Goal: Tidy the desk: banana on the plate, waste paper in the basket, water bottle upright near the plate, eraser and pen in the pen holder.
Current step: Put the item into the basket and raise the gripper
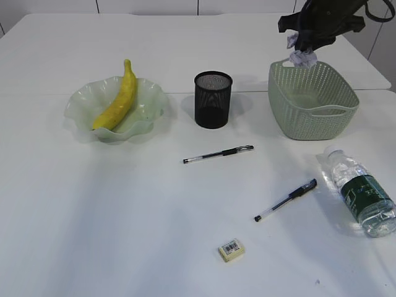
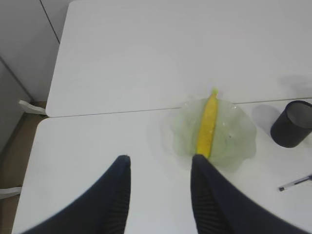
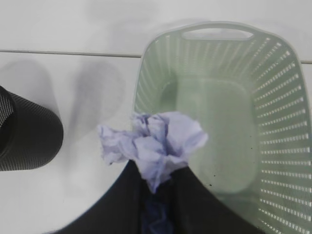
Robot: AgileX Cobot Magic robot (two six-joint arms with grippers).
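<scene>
Two pens point(image 1: 218, 154) lie mid-worktop. Right jaws pinch the paper point(image 3: 155, 146) over the basket's point(image 3: 273, 141) left rim. Left jaws gape, empty.

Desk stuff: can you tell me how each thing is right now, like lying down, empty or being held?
banana: lying on the plate
waste paper: held above the basket's edge
right gripper: shut on the paper
basket: empty
pen holder: upright
water bottle: lying on its side, cap on
two pens: lying flat
eraser: lying flat
left gripper: open, empty
</scene>
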